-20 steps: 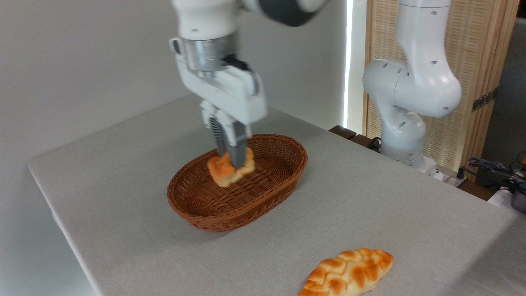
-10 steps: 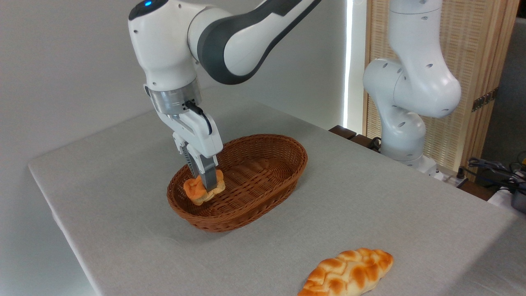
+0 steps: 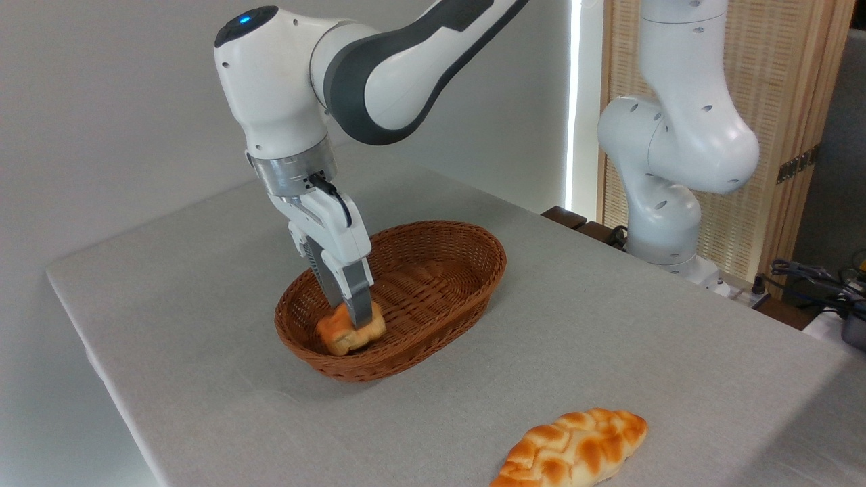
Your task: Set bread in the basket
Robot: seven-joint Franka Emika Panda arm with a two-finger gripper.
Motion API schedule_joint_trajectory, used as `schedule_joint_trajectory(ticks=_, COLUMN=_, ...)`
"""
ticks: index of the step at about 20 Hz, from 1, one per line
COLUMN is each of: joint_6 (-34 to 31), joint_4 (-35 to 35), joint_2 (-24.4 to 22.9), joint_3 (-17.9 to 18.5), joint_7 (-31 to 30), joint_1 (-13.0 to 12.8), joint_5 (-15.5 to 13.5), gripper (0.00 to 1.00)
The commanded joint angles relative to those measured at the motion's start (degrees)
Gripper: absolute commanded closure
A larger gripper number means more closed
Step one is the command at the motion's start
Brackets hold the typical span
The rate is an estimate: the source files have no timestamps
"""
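**Bun at the basket floor, being released**

The two-finger gripper [image 3: 357,318] is letting go of the small round orange-golden bun [image 3: 348,333], low inside the oval brown woven wicker basket [image 3: 460,297], toward its 8 o'clock end. Best to keep parting the fingers gently, then lift straight up clear of the rim. The white arm [image 3: 379,61] slants in from 1 o'clock, wrist angled down. A long braided golden-brown loaf [image 3: 572,450] lies well apart at 5 o'clock.

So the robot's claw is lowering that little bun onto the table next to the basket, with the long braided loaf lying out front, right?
Not quite: the camera view shows the gripper releasing the bun inside the basket, not beside it. The braided loaf does lie out front.
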Motion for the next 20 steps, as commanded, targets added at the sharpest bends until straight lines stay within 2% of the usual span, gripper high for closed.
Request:
schedule_joint_trajectory(ticks=1, joint_6=0.9, joint_4=-0.2, joint_2=-0.8, joint_3=-0.2, joint_7=-0.5, joint_1=-0.1, joint_5=0.7, gripper=0.0)
schedule_joint_trajectory(ticks=7, joint_6=-0.4, joint_4=3.1, joint_2=-3.4, joint_3=0.5, joint_7=-0.4, joint_1=0.0, joint_5=0.2, gripper=0.0)
schedule_joint_trajectory(ticks=8, joint_6=-2.1, joint_4=4.3, joint_2=-4.1, joint_3=0.6, joint_7=-0.4, joint_1=0.0, joint_5=0.2, gripper=0.0)
schedule_joint_trajectory(ticks=10, joint_6=-9.7, joint_4=9.0, joint_2=-4.2, joint_3=0.9, joint_7=0.5, joint_1=0.5, joint_5=0.3, gripper=0.0)
schedule_joint_trajectory(ticks=12, joint_6=-16.0, joint_4=13.5, joint_2=-4.2, joint_3=3.2, joint_7=4.2, joint_1=0.6, joint_5=-0.2, gripper=0.0)
schedule_joint_trajectory(ticks=15, joint_6=-17.9, joint_4=18.3, joint_2=-4.3, joint_3=6.8, joint_7=4.4, joint_1=0.6, joint_5=-4.4, gripper=0.0)
schedule_joint_trajectory(ticks=20, joint_6=-17.9, joint_4=21.0, joint_2=-3.8, joint_3=10.2, joint_7=4.8, joint_1=0.8, joint_5=-4.3, gripper=0.0)
